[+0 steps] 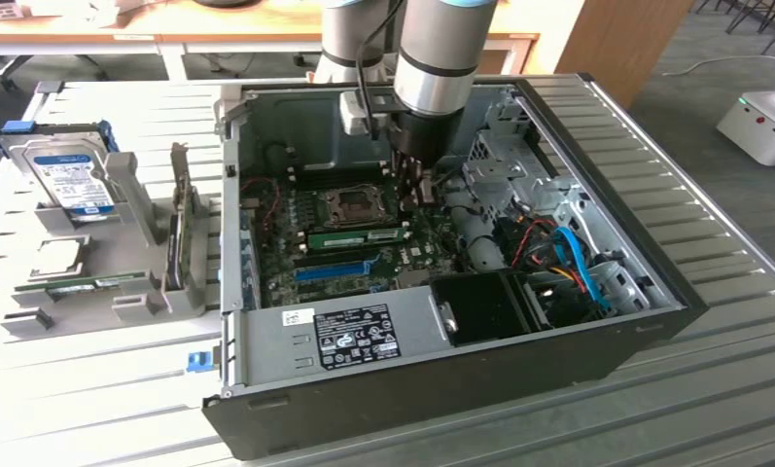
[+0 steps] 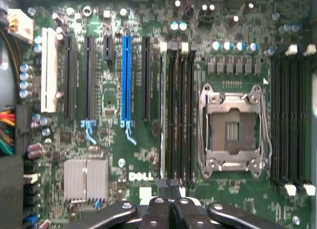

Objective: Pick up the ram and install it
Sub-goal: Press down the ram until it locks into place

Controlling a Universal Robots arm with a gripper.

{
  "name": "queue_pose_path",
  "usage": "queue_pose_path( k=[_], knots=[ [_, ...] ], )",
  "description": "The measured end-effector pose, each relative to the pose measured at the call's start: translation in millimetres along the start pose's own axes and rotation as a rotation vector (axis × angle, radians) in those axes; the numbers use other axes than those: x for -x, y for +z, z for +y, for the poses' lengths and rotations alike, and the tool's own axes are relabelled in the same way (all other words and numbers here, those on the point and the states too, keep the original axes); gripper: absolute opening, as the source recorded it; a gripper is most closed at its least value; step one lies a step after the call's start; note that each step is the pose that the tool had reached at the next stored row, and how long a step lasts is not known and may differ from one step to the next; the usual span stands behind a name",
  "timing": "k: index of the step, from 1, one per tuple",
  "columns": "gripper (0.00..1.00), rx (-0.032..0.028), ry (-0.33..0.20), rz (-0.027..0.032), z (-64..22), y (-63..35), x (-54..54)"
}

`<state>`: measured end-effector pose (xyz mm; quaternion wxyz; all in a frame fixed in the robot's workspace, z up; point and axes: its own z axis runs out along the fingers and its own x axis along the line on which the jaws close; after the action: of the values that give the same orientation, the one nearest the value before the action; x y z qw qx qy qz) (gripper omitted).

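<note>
The ram (image 1: 357, 236) stands on edge in a memory slot inside the open computer case (image 1: 640, 195), in the slot of the bank lying furthest from the empty processor socket (image 1: 357, 202) and nearest the long blue slot (image 1: 333, 269). In the wrist view it appears edge-on as a thin pale line (image 2: 162, 115) running beside the three vacant black slots next to it. Whether it is pressed fully home and latched is hard to judge from either angle. The gripper (image 1: 417, 190) hangs straight down into the case with its fingers drawn tight together and nothing visibly between them; its tips (image 2: 169, 185) sit over one end of that slot bank, close to the end of the ram, a position that would suit pushing down on the stick rather than carrying it. The case lies on its side on the slatted table (image 1: 698, 409) with its cover off, which leaves the motherboard (image 2: 148, 164) facing up and reachable from above; it also holds cabling and a black box at the exterior view's right. Well apart, at the exterior view's left, a grey rack (image 1: 122, 180) keeps spare parts upright: a hard drive (image 1: 76, 180) with a blue label, and lower down a second green stick (image 1: 95, 284) lying in its own cradle.
</note>
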<state>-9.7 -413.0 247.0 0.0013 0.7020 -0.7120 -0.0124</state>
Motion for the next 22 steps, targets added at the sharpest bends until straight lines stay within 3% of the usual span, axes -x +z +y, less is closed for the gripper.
queue_pose_path(
  k=[22],
  knots=[
    [0.11,-0.0001,0.000,-0.0002,58.2,3.0,0.0]
  ],
)
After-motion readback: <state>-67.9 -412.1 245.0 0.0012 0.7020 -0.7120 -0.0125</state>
